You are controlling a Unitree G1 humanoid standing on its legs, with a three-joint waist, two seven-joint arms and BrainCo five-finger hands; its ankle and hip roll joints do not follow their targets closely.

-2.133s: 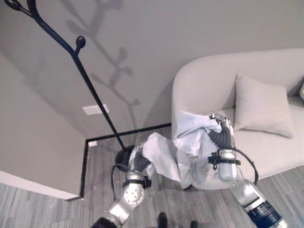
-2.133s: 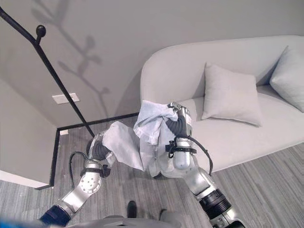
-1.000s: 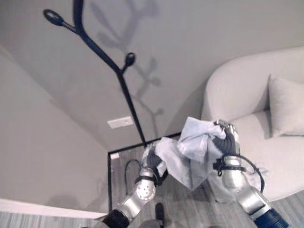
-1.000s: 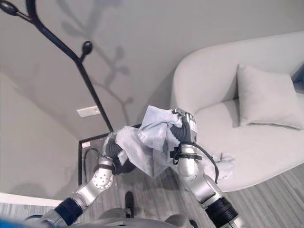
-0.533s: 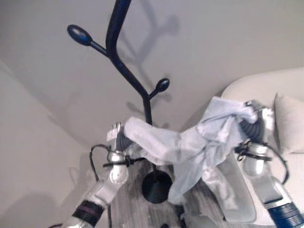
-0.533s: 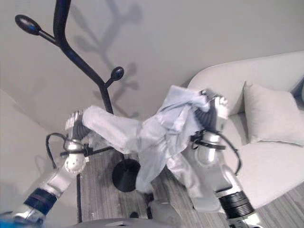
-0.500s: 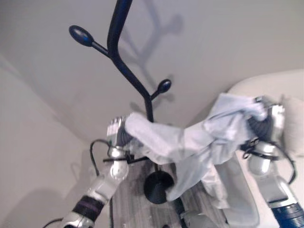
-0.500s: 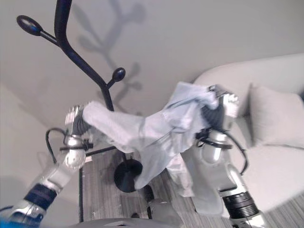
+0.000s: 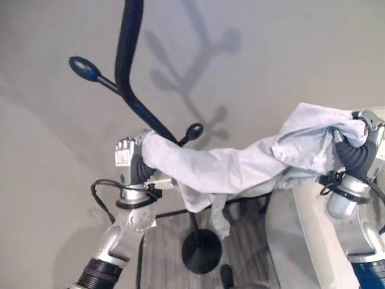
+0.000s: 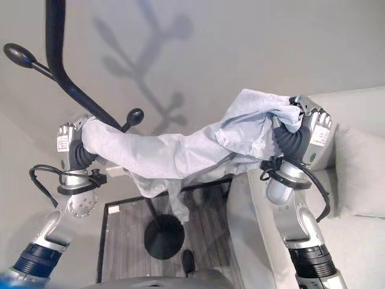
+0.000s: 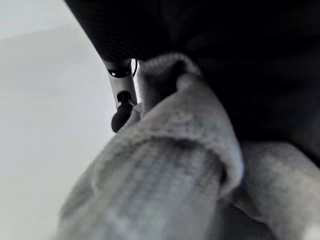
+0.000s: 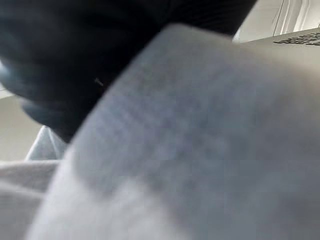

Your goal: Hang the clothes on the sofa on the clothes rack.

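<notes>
Stretching garment [image 10: 180,153] beside rack [image 10: 66,78], left robot hand [image 9: 129,158], right robot hand [image 10: 307,135] clenching it

The scene is seen from the head by two eye views set slightly apart, both aimed forward and down. The black clothes rack [image 10: 57,60], the pale garment [image 10: 180,153] stretched across the middle, the left hand [image 9: 127,158], the right hand [image 10: 307,135] and the sofa [image 10: 355,180] are shared by both. The left wrist view is taken from very close along its own hand, where folded cloth and one dark-tipped finger are shown. The right wrist view is pressed so near that blurred cloth fills most of it, beside a dark finger.
</notes>
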